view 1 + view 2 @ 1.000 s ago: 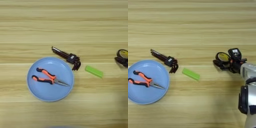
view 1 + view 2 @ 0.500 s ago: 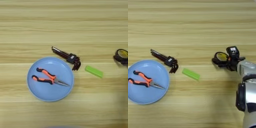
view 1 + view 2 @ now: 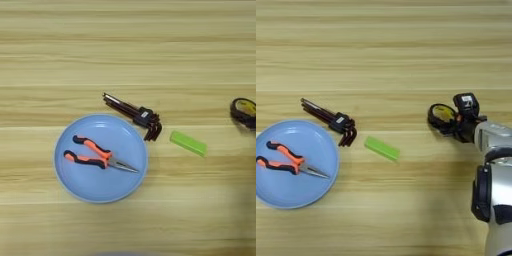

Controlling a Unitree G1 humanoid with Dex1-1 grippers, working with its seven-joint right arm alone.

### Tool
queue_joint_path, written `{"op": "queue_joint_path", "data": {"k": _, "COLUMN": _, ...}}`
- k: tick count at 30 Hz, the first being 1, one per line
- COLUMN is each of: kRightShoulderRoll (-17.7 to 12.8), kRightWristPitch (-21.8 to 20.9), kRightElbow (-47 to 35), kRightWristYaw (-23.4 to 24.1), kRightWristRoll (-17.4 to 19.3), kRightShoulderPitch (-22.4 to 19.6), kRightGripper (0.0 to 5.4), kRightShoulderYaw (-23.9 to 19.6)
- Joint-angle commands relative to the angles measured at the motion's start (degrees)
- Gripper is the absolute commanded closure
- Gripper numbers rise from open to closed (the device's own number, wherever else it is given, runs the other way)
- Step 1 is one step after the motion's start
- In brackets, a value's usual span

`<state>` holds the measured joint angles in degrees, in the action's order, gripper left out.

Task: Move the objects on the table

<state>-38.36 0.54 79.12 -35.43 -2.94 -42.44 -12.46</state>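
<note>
The tape ring (image 3: pixel 442 114) lies well right of the blue plate (image 3: pixel 321 150), directly left of the gripper (image 3: pixel 455 125) and gripped in its fingers (jaws partly closed). The right arm is nearest.

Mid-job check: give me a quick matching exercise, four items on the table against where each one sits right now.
Things:
1. pliers
2. hex-key bundle
3. green bar
4. tape ring

Places:
A. at the right gripper, far right
B. lying inside the blue plate
C. on bare wood between the hex keys and the tape
D. just outside the plate's upper right rim

Pairs: 1-B, 2-D, 3-C, 4-A
</note>
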Motion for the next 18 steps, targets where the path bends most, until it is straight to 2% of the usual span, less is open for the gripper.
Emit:
{"op": "queue_joint_path", "data": {"k": 1, "kRightShoulderRoll": -1.76, "kRightWristPitch": -1.46, "kRightElbow": -2.37, "kRightWristYaw": 0.93, "kRightWristRoll": 0.41, "kRightShoulderPitch": -4.45, "kRightGripper": 1.36, "kRightShoulderYaw": -0.48}}
{"op": "queue_joint_path", "data": {"k": 9, "kRightShoulderRoll": -1.47, "kRightWristPitch": -5.77, "kRightElbow": -4.26, "kRightWristYaw": -1.84, "kRightWristRoll": -0.26, "kRightShoulderPitch": -8.99, "kRightGripper": 1.36, "kRightShoulderYaw": 0.8}}
{"op": "queue_joint_path", "data": {"k": 13, "kRightShoulderRoll": 0.24, "kRightWristPitch": -9.28, "kRightElbow": -6.36, "kRightWristYaw": -6.36, "kRightWristRoll": -0.67, "kRightShoulderPitch": -10.46, "kRightGripper": 1.36, "kRightShoulderYaw": 3.1}}
{"op": "queue_joint_path", "data": {"k": 18, "kRightShoulderRoll": 3.57, "kRightWristPitch": -12.39, "kRightElbow": -9.07, "kRightWristYaw": -11.6, "kRightWristRoll": -0.83, "kRightShoulderPitch": -9.88, "kRightGripper": 1.36, "kRightShoulderYaw": 5.75}}
